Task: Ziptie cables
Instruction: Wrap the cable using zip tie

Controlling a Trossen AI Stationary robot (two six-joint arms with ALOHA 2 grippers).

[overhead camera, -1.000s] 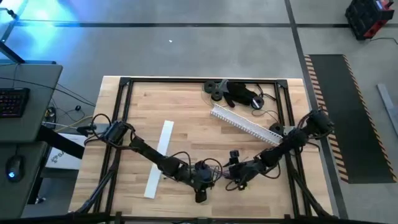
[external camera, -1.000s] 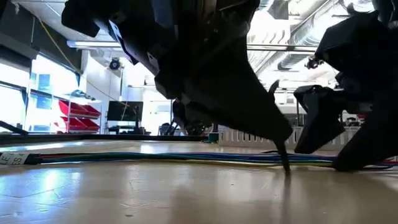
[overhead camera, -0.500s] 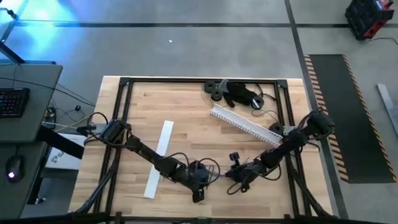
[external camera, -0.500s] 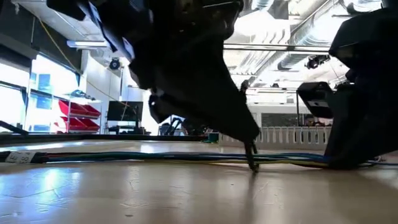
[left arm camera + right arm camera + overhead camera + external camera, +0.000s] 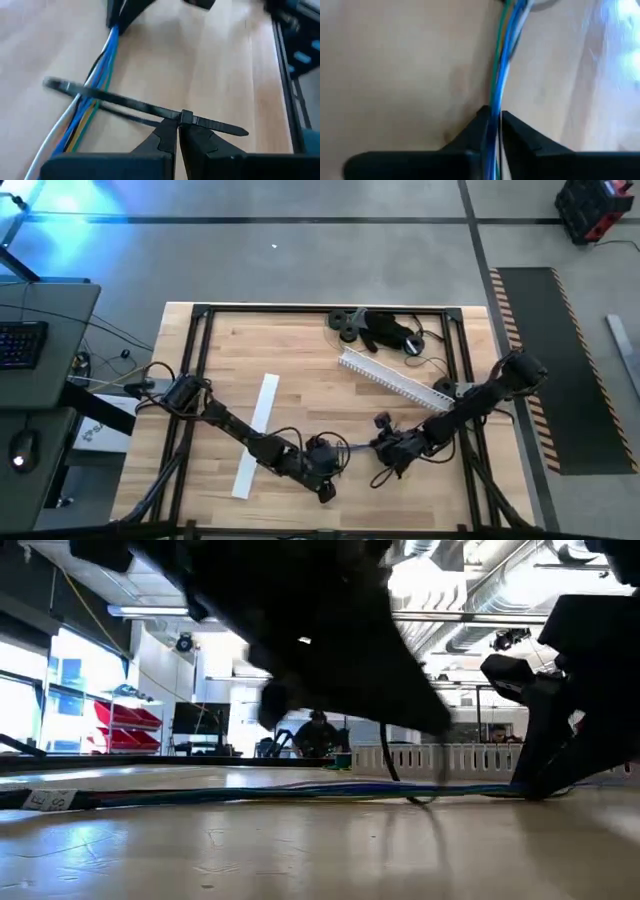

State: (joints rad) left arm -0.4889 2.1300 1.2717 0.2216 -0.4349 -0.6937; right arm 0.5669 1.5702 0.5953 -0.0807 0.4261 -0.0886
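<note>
On the wooden table (image 5: pixel 300 370), left fingers (image 5: pixel 165 142) pinch a ziptie (image 5: pixel 150 107), right fingers (image 5: pixel 482 127) the cables (image 5: pixel 505 55).

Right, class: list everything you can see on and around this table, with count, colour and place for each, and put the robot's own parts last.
cables: one bundle, blue, white, green and dark, along the table's near part
zip tie: one, black, across the cables
flat strip: one, white, left of centre
toothed rail: one, white, right of centre
dark clutter: black, far edge
table: one, pale wood, black frame
keyboard: one, dark, on the desk beside the table
left pincer: shut on the zip tie's head
right pincer: shut on the cables
</note>
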